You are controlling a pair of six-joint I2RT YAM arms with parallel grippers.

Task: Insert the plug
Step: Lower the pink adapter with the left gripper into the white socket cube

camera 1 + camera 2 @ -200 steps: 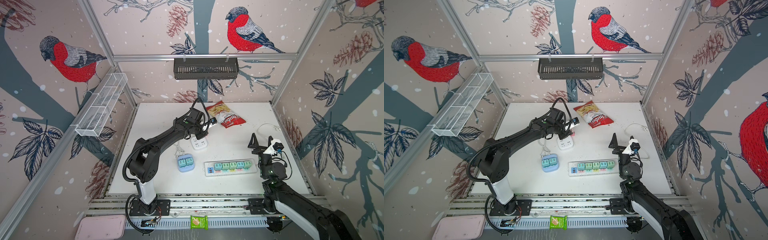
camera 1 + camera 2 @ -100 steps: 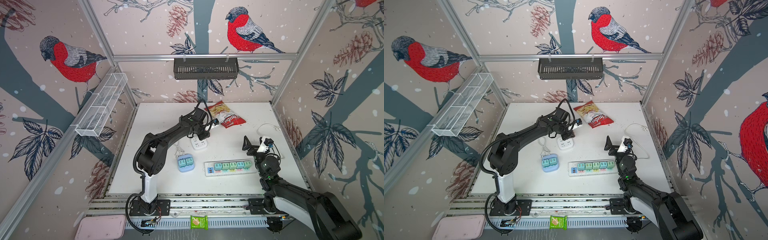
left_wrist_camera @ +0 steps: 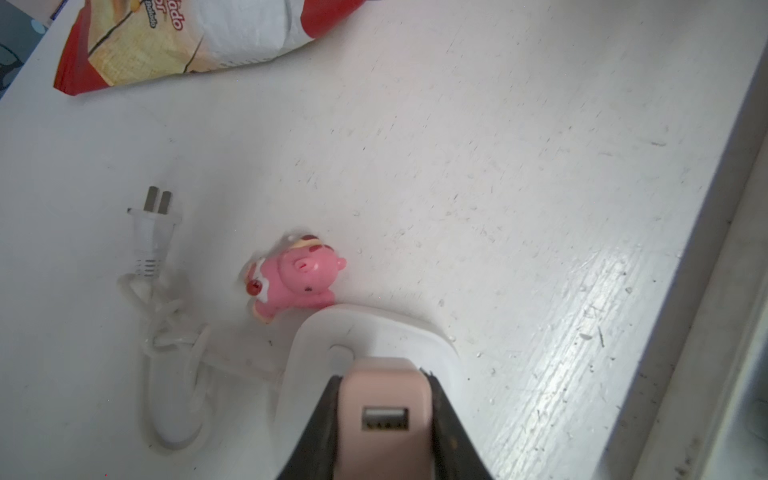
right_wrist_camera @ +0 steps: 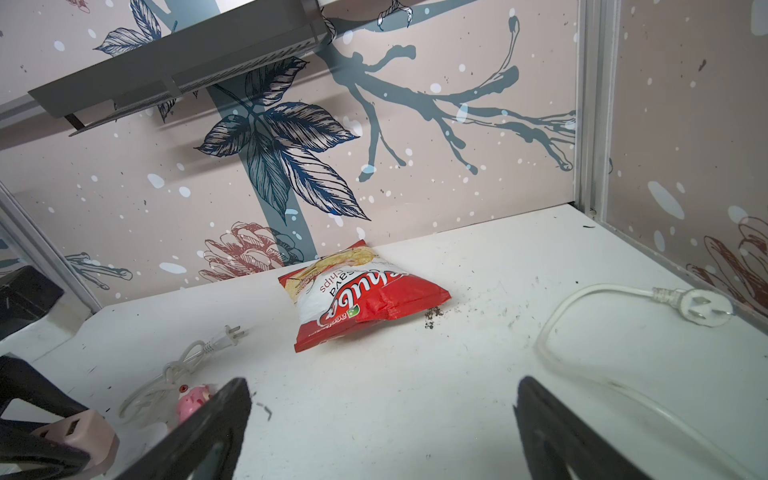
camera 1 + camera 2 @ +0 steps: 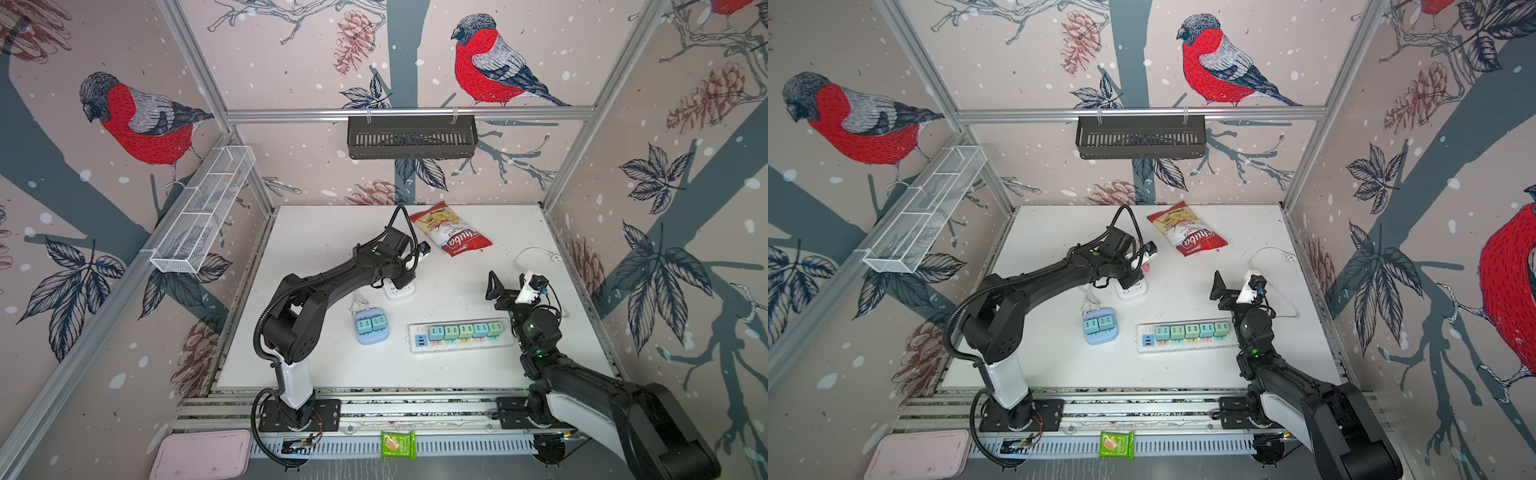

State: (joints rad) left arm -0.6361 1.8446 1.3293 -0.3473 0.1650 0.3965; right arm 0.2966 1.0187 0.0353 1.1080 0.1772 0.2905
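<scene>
1. The pink plug (image 3: 384,419) is clamped in the left hand (image 3: 380,386) over the white socket block (image 3: 386,332).
2. The right hand (image 4: 382,399) is spread open (empty).
3. The block could be shoved aside if the prongs are misaligned.

Pink plug (image 3: 384,419) prongs hidden, white socket (image 3: 374,328) part-covered

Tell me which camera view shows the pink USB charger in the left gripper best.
The left wrist view: the pink USB charger fills the foreground, USB port facing the camera, gripped by the left gripper. The right wrist view shows the charger small, at the picture's edge. In both top views the left arm largely hides it.
</scene>
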